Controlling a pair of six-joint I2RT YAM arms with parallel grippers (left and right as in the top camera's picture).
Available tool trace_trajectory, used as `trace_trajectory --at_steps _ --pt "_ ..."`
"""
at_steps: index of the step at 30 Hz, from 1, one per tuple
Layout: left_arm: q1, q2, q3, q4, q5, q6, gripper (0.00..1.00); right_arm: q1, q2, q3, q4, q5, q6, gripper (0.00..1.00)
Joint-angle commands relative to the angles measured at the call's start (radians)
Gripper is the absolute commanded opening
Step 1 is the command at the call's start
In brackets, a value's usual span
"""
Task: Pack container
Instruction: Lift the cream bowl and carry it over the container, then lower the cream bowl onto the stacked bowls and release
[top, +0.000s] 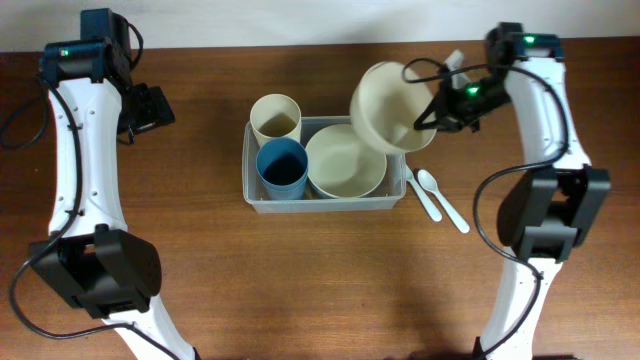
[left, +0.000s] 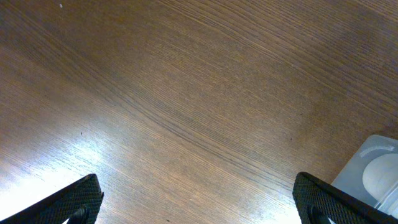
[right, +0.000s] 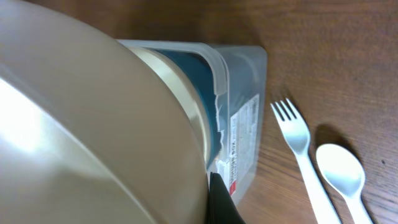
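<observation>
Brown wood counter (top: 320, 300) runs out from the arm bases. Farther in, the clear container (top: 330, 205) sits mid-counter, holding a blue cup (top: 282, 168) at its left and a cream bowl (top: 345, 162) at its right. A white fork (top: 425, 200) and spoon (top: 428, 181) lie just beside its right wall. A cream cup (top: 276, 118) stands at its far left corner. Over the far right corner, the right claw (top: 430, 112) is clamped on the rim of a raised, tilted bowl (top: 385, 105). Well off to the left, the left claw (top: 152, 112) hangs over the wood with its fingers wide apart, gripping nothing.

Only print anywhere is a white sticker (right: 241, 134) on the container's (right: 247, 65) right end wall, and it's too blurry to read.
</observation>
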Motion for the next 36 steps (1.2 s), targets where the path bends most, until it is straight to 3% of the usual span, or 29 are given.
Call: trace_trajectory --at_steps 1,15,32,36 --pt "0.003 0.009 -0.002 0.002 0.004 -0.014 1.00 0.052 0.000 0.023 -0.004 0.148 0.045 0.04" --pt "0.003 0.009 -0.002 0.002 0.004 -0.014 1.00 0.248 0.000 0.023 -0.002 0.414 0.142 0.04" --pt "0.003 0.009 -0.002 0.002 0.004 -0.014 1.00 0.294 0.000 0.022 -0.007 0.422 0.147 0.05" --pt "0.003 0.009 -0.002 0.002 0.004 -0.014 1.00 0.301 0.000 0.022 -0.008 0.421 0.128 0.38"
